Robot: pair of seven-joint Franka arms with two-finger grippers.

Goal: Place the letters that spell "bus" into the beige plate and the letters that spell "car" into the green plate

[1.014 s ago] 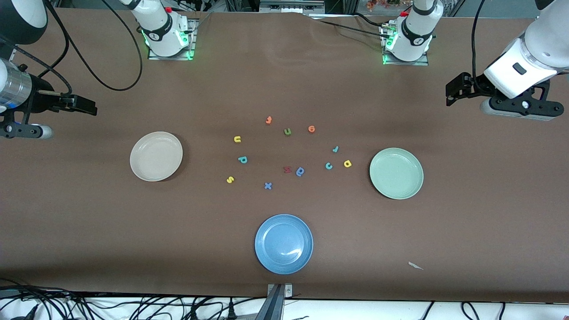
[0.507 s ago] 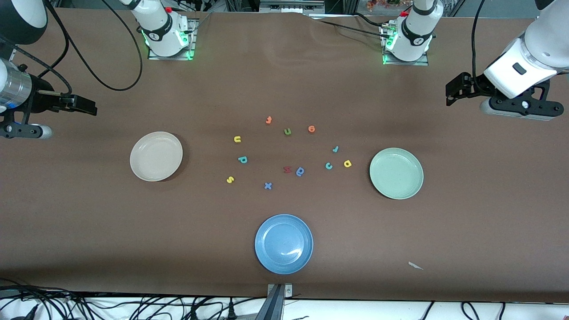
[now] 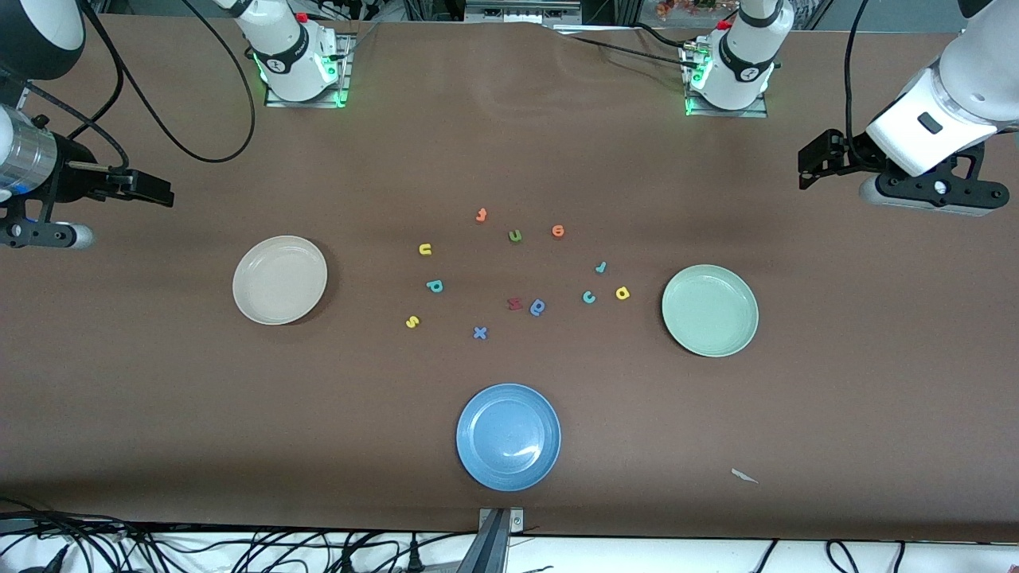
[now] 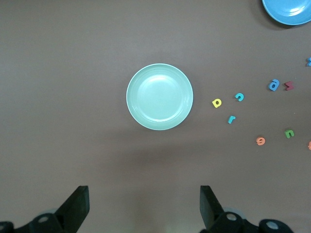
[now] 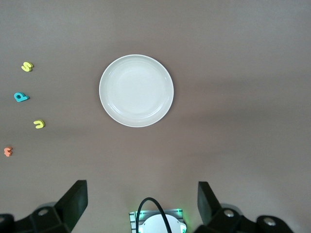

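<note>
Front view, plates: beige plate lies toward the right arm's end of the table, green plate toward the left arm's end; both hold nothing, so no letter is sorted yet.
Front view, "bus" letters: yellow u, teal b and yellow s lie loose on the brown table, between the beige plate and the middle cluster.
Front view, "car" letters: teal r, teal c and yellow a lie near the green plate.
Front view, others: blue plate sits nearest the camera.
Left wrist view: left gripper waits high above bare table beside the green plate, jaws spread wide, carrying nothing.
Right wrist view: right gripper hangs above bare table beside the beige plate, jaws likewise spread and free.
Progress: all six placements remain.
</note>
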